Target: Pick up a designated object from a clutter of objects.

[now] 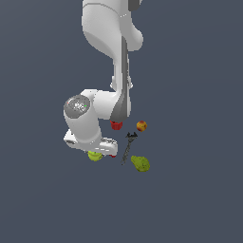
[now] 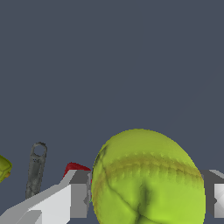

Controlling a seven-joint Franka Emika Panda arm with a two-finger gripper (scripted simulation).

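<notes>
The designated object, a yellow-green tennis ball with a curved seam, fills the gap between my gripper's two grey fingers, which press against its sides. In the exterior view the ball peeks out under the white hand, where the gripper is largely hidden by the hand. The rest of the clutter of objects lies to the exterior view's right of it: a lumpy pear, a dark thin tool, a red-yellow peach and a red cup.
A small red strawberry sits just behind one finger, close to the ball. The dark tool and an edge of the pear show at the side of the wrist view. The arm's white links rise over the scene.
</notes>
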